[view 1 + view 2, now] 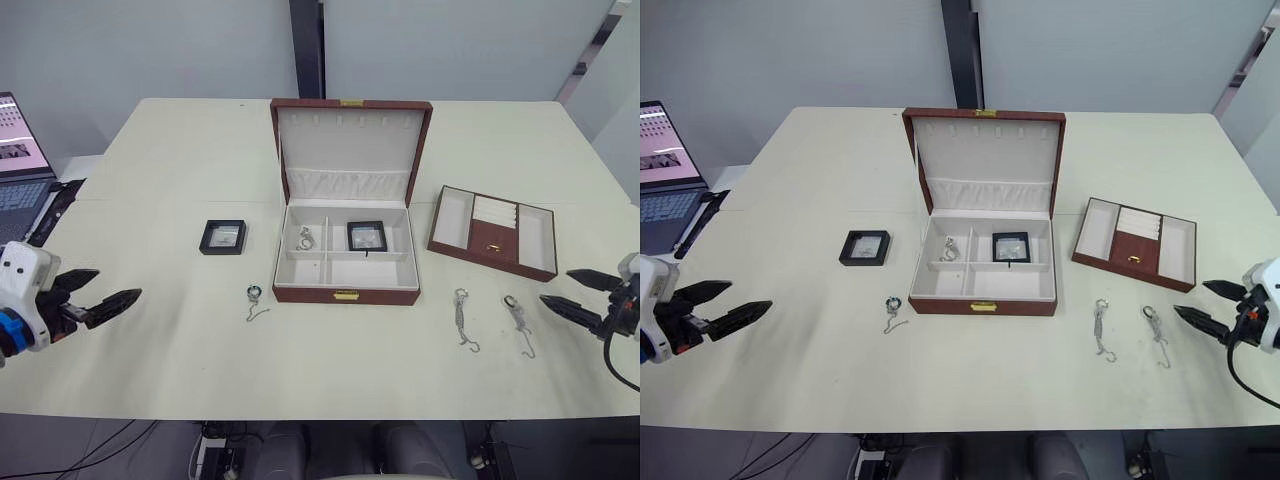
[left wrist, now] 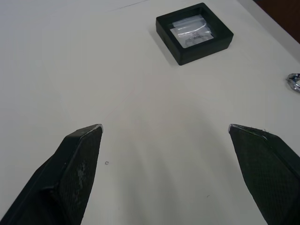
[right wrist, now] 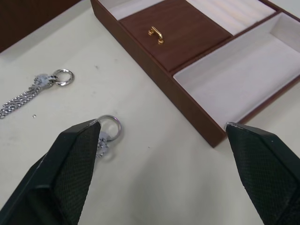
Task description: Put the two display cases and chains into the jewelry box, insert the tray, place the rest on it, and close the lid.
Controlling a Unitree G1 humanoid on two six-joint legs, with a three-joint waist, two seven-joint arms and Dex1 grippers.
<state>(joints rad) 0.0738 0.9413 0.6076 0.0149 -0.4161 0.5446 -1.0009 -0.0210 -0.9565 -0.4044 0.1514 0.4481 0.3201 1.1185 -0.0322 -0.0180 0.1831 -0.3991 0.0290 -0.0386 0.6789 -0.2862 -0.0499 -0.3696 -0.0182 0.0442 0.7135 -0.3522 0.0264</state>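
Matt cream surface (image 1: 150, 350), jewelry box (image 1: 346, 292) in reddish-brown leather-look finish with cream cloth lining, shiny silver metal chains (image 1: 463, 318), matt black display case (image 2: 194, 33), textured black jaws

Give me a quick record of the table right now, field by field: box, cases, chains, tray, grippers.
jewelry box: open, lid upright
display case in box: rear right compartment
chain in box: rear left compartment
display case on table: left of box
short chain: on table, by the box's front left corner
two long chains: on table, right of box
tray: on table, right of box
left gripper: open, empty
right gripper: open, empty
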